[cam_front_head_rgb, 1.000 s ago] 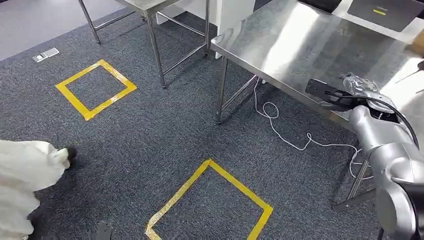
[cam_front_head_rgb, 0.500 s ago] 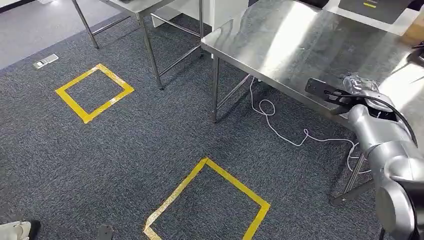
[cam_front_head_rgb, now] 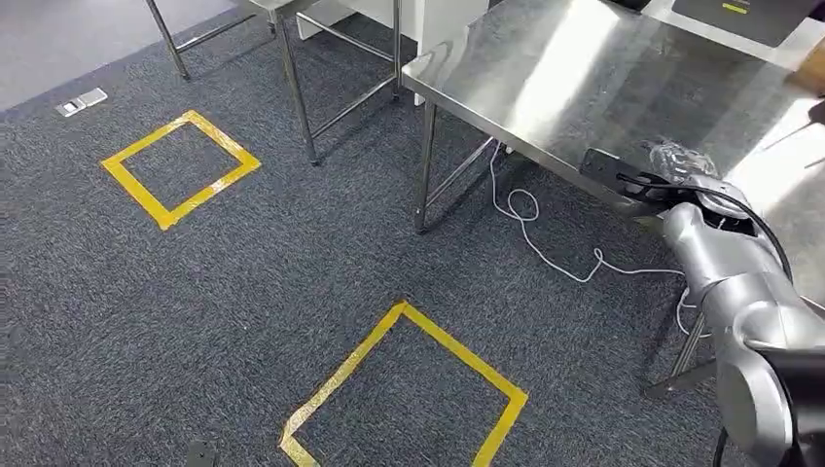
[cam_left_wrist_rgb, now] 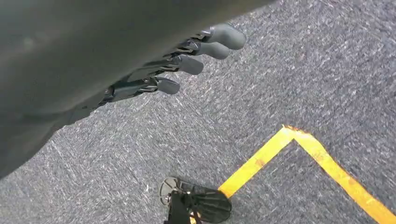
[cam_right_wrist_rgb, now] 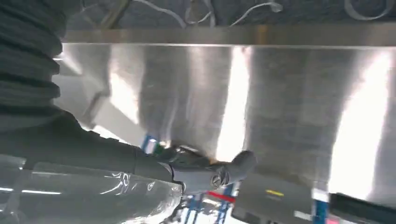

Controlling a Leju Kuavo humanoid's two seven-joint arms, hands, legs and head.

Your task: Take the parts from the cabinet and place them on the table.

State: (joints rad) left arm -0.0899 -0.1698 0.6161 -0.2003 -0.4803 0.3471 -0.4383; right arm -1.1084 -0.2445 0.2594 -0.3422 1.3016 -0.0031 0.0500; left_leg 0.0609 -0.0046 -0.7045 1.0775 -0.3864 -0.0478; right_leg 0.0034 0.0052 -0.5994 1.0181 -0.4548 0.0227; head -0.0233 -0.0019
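The right hand [cam_front_head_rgb: 681, 167] is open, wrapped in clear plastic, over the steel table's [cam_front_head_rgb: 574, 78] near edge; the left hand [cam_left_wrist_rgb: 187, 60] hangs empty, fingers apart.

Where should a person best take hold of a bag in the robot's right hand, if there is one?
Nowhere: the right hand is open and holds no bag; the clear plastic is wrapped on the hand itself.

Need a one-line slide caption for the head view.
Right robot hand wrapped in clear plastic over the steel table.
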